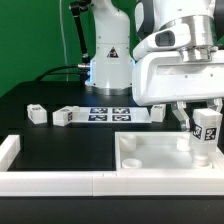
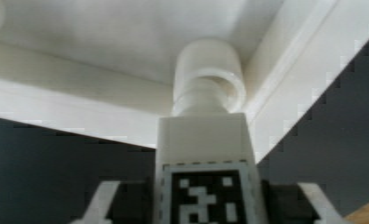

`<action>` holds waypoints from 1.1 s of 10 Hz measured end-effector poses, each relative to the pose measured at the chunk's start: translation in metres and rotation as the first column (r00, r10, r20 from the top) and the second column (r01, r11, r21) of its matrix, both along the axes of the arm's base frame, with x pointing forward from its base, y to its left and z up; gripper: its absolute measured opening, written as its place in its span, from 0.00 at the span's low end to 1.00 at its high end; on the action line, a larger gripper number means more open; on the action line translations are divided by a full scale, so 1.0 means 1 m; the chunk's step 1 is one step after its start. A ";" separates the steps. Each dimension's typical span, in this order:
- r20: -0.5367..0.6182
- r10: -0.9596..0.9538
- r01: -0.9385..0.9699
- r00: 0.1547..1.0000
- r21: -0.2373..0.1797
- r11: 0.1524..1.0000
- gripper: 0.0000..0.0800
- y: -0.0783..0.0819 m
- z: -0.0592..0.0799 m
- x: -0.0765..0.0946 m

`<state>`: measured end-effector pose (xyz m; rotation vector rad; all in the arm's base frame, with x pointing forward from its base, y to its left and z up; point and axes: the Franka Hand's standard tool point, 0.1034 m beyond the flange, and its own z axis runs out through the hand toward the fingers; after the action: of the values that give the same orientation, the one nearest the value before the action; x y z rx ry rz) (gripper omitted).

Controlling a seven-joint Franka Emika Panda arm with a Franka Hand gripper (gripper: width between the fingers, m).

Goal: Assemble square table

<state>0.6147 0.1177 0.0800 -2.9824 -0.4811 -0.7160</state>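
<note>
The gripper squeezes a white leg between its jaws and holds it standing straight up, so the round end below the jaws can fit into the corner of the square table top right underneath.

The black table lies open between loose legs and the border wall.

My glossy white arm shows dark joint seams; my boxy white gripper has silver-grey fingers; dark triangular label on my base.
</note>
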 end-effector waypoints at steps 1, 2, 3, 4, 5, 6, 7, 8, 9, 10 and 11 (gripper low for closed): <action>0.001 0.002 -0.002 1.000 0.000 1.000 0.36 0.001 -0.001 0.000; 0.004 0.002 -0.002 1.000 0.001 1.000 0.36 0.001 -0.001 0.000; 0.003 0.002 -0.002 1.000 0.000 1.000 0.36 0.001 -0.004 -0.001; -0.005 0.003 -0.003 1.000 -0.001 1.000 0.36 0.001 -0.008 -0.003; -0.005 0.002 -0.002 1.000 -0.001 1.000 0.36 0.000 -0.012 -0.004; 0.018 0.000 0.000 1.000 0.003 1.000 0.36 0.000 -0.015 -0.002; 0.032 0.000 0.000 0.999 0.005 1.000 0.36 -0.001 -0.015 -0.001; 0.038 0.000 0.000 0.999 0.006 1.000 0.36 -0.001 -0.015 -0.001; 0.037 0.000 -0.001 0.999 0.005 1.000 0.46 -0.001 -0.015 -0.001; 0.037 0.001 -0.001 0.999 0.005 1.000 0.46 -0.001 -0.015 -0.001; 0.037 0.001 -0.001 0.999 0.005 1.000 0.63 -0.001 -0.015 -0.001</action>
<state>0.6136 0.1172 0.0650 -2.9686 -0.4819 -0.7729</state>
